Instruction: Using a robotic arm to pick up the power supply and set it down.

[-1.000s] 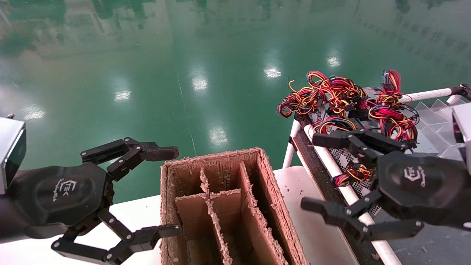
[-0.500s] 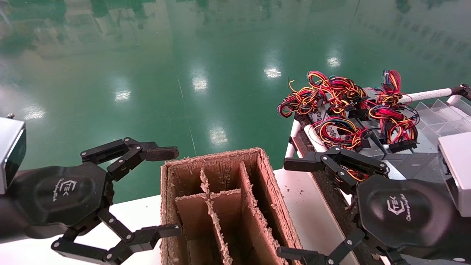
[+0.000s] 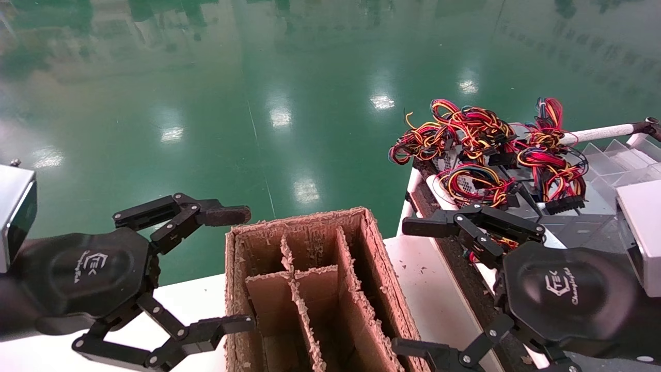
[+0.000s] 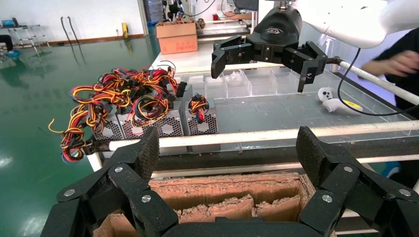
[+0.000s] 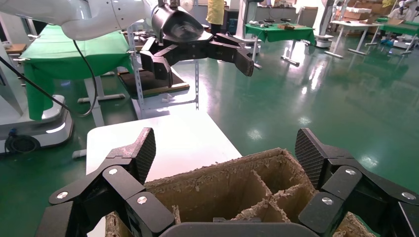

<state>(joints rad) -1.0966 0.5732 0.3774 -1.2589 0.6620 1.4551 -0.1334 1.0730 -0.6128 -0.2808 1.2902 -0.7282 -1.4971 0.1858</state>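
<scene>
Silver-grey power supplies (image 4: 167, 126) with perforated vents stand in a row on a rack at the right. Tangles of red, yellow and black wires (image 3: 467, 129) lie on top of them. My right gripper (image 3: 408, 287) hangs open and empty between the rack and the brown cardboard box (image 3: 310, 289), near the box's right wall and clear of the power supplies. In the right wrist view that gripper (image 5: 227, 148) looks over the box's dividers. My left gripper (image 3: 235, 268) stands open and empty at the box's left side.
The cardboard box stands on a white table (image 3: 439, 294). The rack has white tube rails (image 3: 594, 133) and a clear divided tray (image 3: 614, 155) behind the power supplies. A person's hand (image 4: 401, 61) and a white controller (image 4: 330, 101) are by the rack's far end.
My right gripper has drawn back from above the rack and the power supplies to beside the cardboard box, still open. The left arm has not moved.
</scene>
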